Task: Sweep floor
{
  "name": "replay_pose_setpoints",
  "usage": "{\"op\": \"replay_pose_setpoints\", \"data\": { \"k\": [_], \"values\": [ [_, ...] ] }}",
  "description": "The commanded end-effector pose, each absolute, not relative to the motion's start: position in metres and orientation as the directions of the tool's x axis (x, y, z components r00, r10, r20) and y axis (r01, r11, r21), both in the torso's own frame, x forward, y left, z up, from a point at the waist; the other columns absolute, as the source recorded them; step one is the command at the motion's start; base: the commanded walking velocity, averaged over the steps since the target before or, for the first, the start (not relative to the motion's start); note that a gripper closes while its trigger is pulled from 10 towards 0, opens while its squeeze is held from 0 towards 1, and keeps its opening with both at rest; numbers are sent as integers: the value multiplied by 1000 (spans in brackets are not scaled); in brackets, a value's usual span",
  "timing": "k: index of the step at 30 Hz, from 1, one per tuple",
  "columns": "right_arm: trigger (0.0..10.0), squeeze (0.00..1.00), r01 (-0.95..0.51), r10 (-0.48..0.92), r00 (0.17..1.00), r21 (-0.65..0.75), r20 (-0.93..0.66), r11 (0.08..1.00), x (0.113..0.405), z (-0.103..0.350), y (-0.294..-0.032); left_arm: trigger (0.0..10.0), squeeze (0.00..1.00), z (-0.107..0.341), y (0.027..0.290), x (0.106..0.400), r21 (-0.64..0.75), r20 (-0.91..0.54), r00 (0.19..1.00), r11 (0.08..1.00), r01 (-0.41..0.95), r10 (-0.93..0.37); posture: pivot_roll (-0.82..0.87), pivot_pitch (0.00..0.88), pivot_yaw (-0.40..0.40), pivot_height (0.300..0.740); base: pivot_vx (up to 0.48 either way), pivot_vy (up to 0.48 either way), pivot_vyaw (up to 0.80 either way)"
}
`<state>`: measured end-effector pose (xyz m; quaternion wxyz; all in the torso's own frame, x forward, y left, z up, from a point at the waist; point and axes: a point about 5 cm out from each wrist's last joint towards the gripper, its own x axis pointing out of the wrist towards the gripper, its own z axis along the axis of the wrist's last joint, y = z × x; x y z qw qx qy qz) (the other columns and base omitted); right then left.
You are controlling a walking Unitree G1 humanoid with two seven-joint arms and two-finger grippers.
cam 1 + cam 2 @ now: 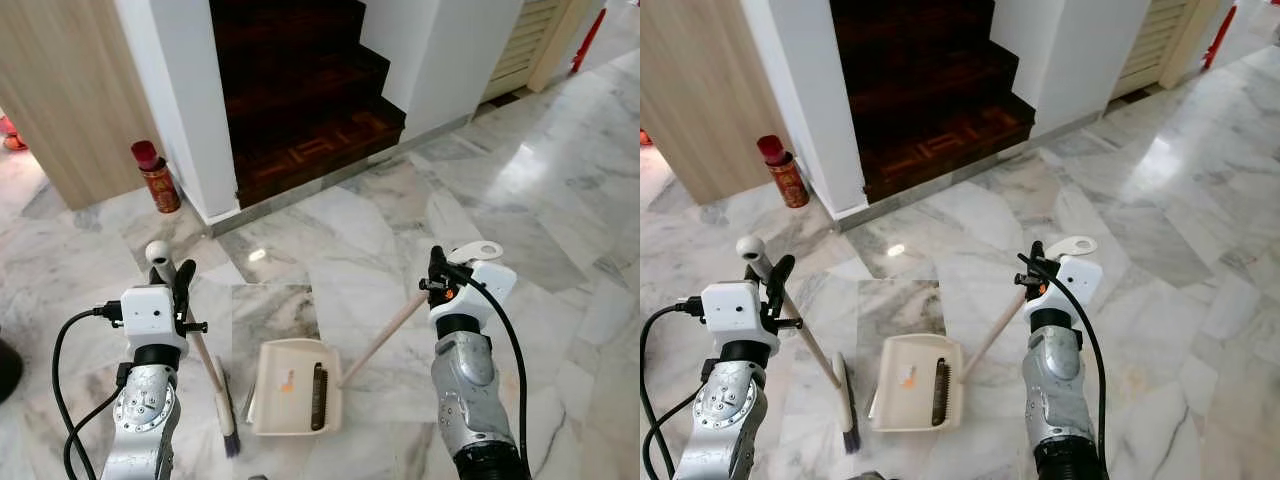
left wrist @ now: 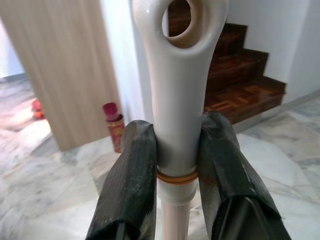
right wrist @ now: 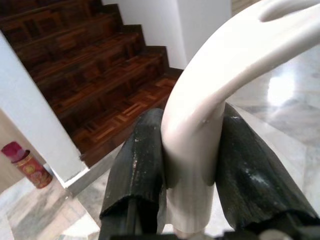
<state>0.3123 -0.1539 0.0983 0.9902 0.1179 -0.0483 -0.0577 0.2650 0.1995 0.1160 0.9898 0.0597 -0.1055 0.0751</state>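
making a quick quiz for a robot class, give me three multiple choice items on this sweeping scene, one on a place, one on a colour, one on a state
1. Where does the dustpan lie?
A. on the stairs
B. on the marble floor between the arms
C. against the wooden door

2. What colour is the can by the white wall?
A. red
B. blue
C. green

3. What is the left gripper doing?
A. hanging open
B. clamped on the broom handle
C. holding the can

Answers: 1 B, it sits flat on the tiles; 2 A, red body and cap; 3 B, both jaws press the white handle.
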Motion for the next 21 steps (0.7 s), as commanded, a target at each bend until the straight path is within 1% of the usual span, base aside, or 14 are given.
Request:
{"op": "replay_pose_setpoints", "data": {
  "k": [1,4,9,10,13,14,21],
  "values": [
    [10000,0,101,-139,982,257,131,961,313,107,-157,10000,0,132,197,266,118,281,955,984,-137,99,7,102,-24,740,0,0,0],
    [10000,0,104,-139,982,246,131,964,313,107,-157,10000,0,131,200,267,136,270,960,984,-115,75,8,101,-23,740,0,0,0],
    [10000,0,103,-134,981,213,139,972,313,107,-156,10000,0,124,202,269,159,208,978,987,-23,-10,9,103,-23,740,0,0,0],
    [10000,0,101,-132,981,203,145,974,313,107,-156,10000,0,122,200,270,150,180,983,988,15,-42,6,108,-23,740,0,0,0],
    [10000,0,98,-127,979,182,157,978,313,108,-156,10000,0,117,196,269,139,142,986,988,72,-92,6,114,-25,740,0,0,0],
    [10000,0,95,-122,980,166,155,982,313,108,-155,10000,0,115,192,269,133,116,984,984,119,-134,5,117,-26,740,0,0,0],
    [10000,0,108,-124,984,127,131,986,310,98,-157,10000,0,111,182,266,123,80,972,970,212,-222,5,127,-30,740,0,0,0]
  ]
}}
